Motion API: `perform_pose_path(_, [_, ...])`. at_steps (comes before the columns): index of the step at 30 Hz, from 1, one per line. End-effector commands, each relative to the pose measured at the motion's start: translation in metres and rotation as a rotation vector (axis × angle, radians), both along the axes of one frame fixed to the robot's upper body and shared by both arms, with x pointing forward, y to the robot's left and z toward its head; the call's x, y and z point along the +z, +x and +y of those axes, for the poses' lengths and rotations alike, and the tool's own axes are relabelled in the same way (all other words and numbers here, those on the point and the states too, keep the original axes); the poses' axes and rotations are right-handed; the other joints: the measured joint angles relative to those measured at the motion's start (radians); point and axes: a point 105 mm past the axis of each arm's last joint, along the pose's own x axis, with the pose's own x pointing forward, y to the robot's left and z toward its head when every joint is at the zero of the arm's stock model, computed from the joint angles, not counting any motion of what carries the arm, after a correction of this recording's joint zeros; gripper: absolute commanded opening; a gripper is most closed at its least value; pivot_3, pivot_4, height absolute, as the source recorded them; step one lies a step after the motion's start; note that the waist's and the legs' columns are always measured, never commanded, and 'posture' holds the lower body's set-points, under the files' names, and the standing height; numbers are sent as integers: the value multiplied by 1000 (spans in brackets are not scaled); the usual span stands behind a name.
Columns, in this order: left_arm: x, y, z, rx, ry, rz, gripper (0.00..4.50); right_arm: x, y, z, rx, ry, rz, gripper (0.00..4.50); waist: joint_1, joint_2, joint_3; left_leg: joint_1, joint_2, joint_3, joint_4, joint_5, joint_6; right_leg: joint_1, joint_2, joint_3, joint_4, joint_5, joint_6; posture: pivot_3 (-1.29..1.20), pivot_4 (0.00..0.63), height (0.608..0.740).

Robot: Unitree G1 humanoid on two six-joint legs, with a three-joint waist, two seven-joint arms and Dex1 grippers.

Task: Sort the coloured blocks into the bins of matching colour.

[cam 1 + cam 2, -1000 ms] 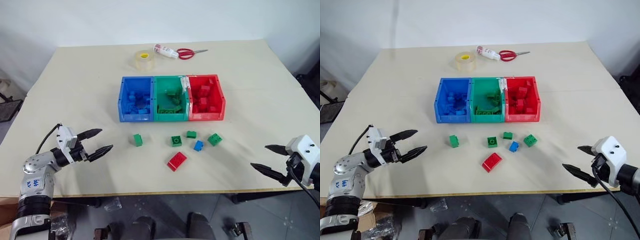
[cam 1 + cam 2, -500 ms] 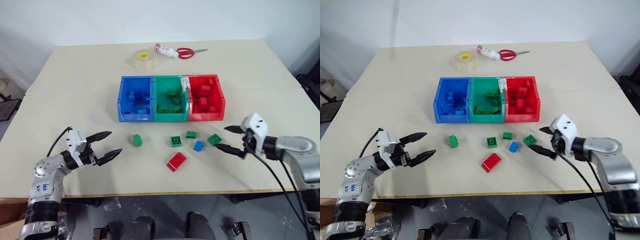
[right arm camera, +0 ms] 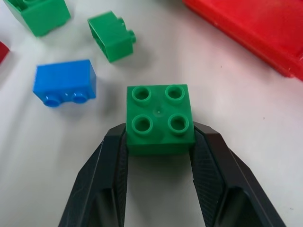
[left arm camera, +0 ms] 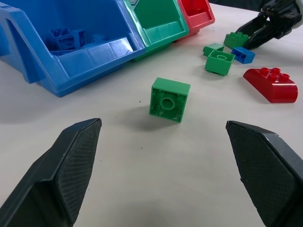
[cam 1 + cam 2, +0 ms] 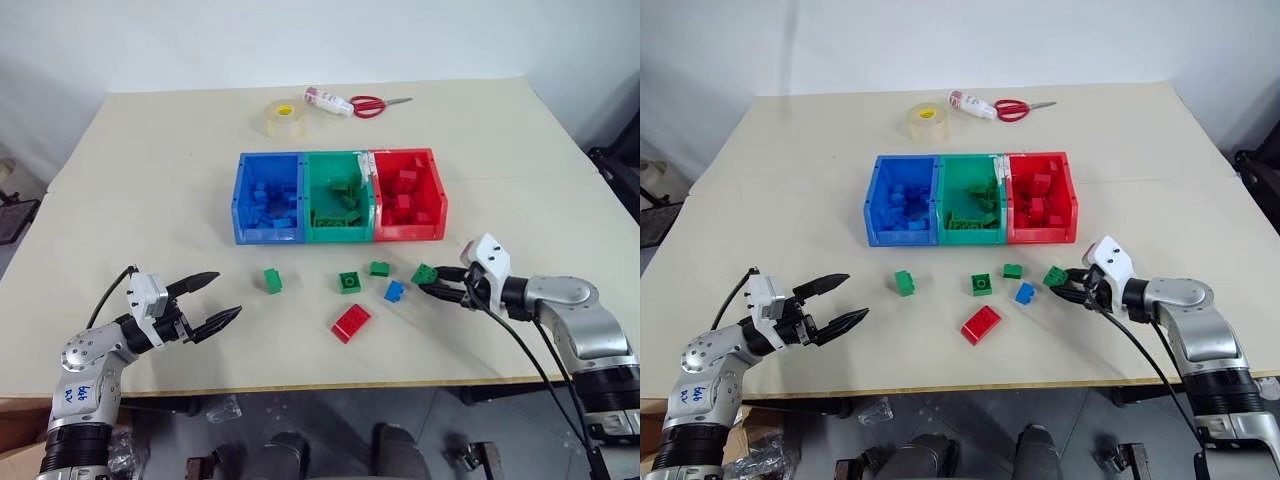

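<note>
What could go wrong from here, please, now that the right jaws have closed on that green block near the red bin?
The right gripper pinches the green block only with its fingertips, so the block could pivot or slip out when lifted.

The blue block lies close beside it, so a sideways sweep might knock it.

The green bin is the middle one, with the red bin nearer the gripper; releasing early could drop the block in red.

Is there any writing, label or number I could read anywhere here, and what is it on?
Blue handwriting on the left forearm: too blurred to read.
Label on the small bottle by the scissors: too small to read.
Nothing readable on the bins, blocks or tape roll.
</note>
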Motion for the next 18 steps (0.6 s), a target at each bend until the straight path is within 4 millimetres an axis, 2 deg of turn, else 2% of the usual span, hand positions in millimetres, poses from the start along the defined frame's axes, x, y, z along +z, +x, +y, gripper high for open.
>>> perform_pose_path(1, [10, 2, 0, -9, -11, -45, 4500, 44, 2, 12, 26, 50, -137, 1454, 0, 0, 0, 0, 0, 1, 0, 0, 0, 0, 0, 0, 0, 0, 0, 0, 150, 740])
perform_pose_path(4, [9, 4, -3, -16, -14, -46, 4500, 67, 7, 32, 62, 81, -204, 1454, -2, 0, 0, -1, 0, 4, 0, 0, 0, -3, 0, 2, 1, 0, 0, 0, 150, 740])
perform_pose_path(7, [9, 6, -7, -25, -20, -48, 4500, 81, 22, 60, 96, 108, -249, 1454, -17, 0, 0, -1, 1, 6, -1, 0, 0, -5, 1, 4, 2, 0, 0, 0, 150, 740])
perform_pose_path(13, [8, 9, -13, -38, -28, -60, 4500, 90, 56, 103, 118, 120, -314, 1454, -29, 0, 0, -1, 2, 8, -3, 0, 0, -8, 1, 6, 6, 1, -2, 0, 150, 740])
perform_pose_path(16, [8, 9, -16, -41, -33, -67, 4500, 97, 73, 117, 100, 136, -355, 1454, -32, 0, 0, 0, 2, 7, -2, 0, 0, -9, 1, 6, 8, 2, -4, 0, 150, 740])
perform_pose_path(17, [7, 9, -17, -43, -34, -68, 4500, 99, 79, 120, 88, 141, -365, 2170, -36, 0, 0, 0, 2, 7, -2, 0, 0, -9, 1, 6, 9, 3, -4, 0, 150, 740])
perform_pose_path(18, [7, 9, -17, -44, -35, -68, 4500, 100, 82, 123, 82, 144, -373, 2341, -39, 0, 0, 0, 2, 7, -2, 0, 0, -9, 2, 6, 9, 3, -5, 0, 150, 740])
